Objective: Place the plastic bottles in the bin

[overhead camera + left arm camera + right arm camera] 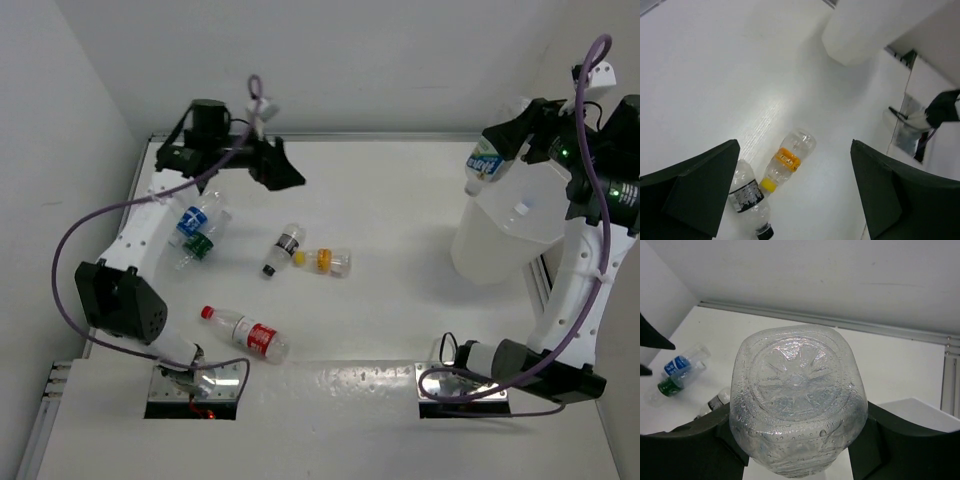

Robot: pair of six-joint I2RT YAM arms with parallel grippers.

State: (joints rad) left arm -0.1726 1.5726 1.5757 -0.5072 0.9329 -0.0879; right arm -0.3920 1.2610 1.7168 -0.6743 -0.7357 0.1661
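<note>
Right hand (500, 152) is up high at the far right, clamped across the body of a clear bottle (797, 400) with a blue-green label, neck pointing down. The bottle hangs at the left rim of the bin (505, 240); I cannot tell whether it is fully over the mouth. I read this as the drop step. It calls for a small shift inward over the opening, then the fingers letting go, so the bottle falls inside and not down the outer wall. Left hand (278, 165) is spread wide and empty, hovering over the back of the bench (400, 330), just left of centre. It looks down on the black-label bottle (746, 196) and the orange-banded bottle (788, 157), which lie just beside each other. Probably the next pick; it would need to straddle one without knocking the other. Also lying on the bench are the blue-label bottle (192, 220), the green-label bottle (197, 248) and the red-label bottle (252, 336).
</note>
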